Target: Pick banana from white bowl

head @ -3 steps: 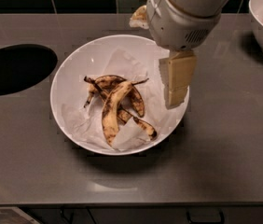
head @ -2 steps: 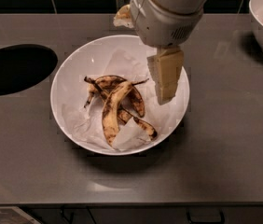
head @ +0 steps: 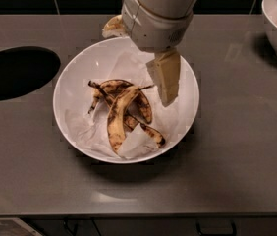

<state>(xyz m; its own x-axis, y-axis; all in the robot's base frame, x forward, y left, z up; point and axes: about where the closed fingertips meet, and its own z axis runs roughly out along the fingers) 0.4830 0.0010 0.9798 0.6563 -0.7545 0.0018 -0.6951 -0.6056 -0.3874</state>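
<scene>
- Centrally on the grey, matte tabletop (head: 236, 146) sits the large, round, shallow glossy white bowl (head: 62, 107), lined with crumpled white paper (head: 87, 129).
- The limp yellow banana peel with heavy brown-black spots (head: 121, 112) lies inside that bowl on the paper, a little left of the bowl's middle. Its long strips splay downward and to the right from a dark stem end at the upper left.
- The robot's white arm (head: 160, 9) reaches in from the top edge, and its two-finger gripper (head: 139, 63) hangs over the far right part of the bowl, above and to the right of the peel.
- Its beige fingers (head: 164, 77) stand apart with nothing between them. One points down over the bowl's right inner slope, just beside the peel's upper strip but not touching it. The other shows past the left side of the wrist, over the bowl's far rim.
- A dark oval opening (head: 15, 73) is cut into the tabletop left of the bowl.
- A second white bowl holding red bits (head: 276, 28) stands at the top right corner, well apart.
</scene>
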